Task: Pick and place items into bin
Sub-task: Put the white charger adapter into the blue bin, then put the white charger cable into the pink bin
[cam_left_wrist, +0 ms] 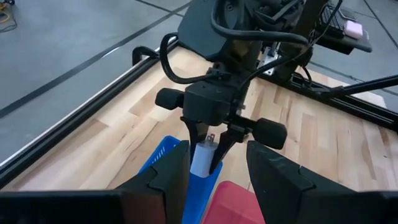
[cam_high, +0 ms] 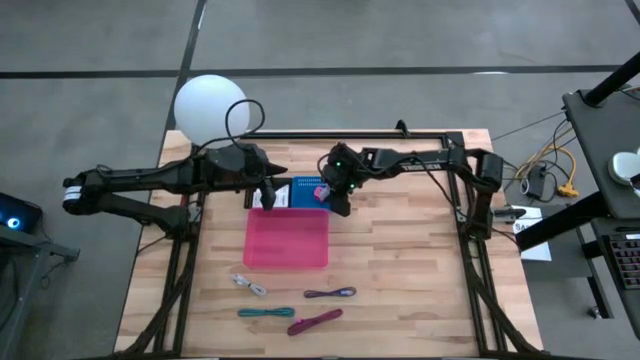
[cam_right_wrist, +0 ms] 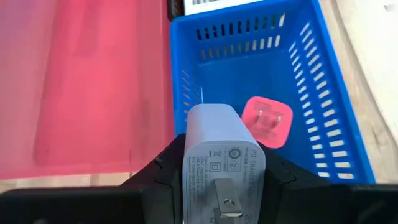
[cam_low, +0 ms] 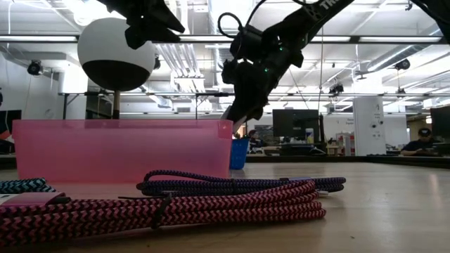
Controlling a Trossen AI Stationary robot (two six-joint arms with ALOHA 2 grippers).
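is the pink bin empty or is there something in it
Empty, as far as shown: the right wrist view shows the pink bin with a bare floor; its far part is out of view.

right pincer point(cam_right_wrist: 217, 186) gripping whitish block point(cam_right_wrist: 219, 143), pink cube point(cam_right_wrist: 267, 121) in blue basket point(cam_right_wrist: 339, 112)

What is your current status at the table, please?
Right gripper shut on white charger, above blue basket holding pink charger. Left gripper open, hovering beside. Pink bin adjacent; cords on table. Nothing blocking.
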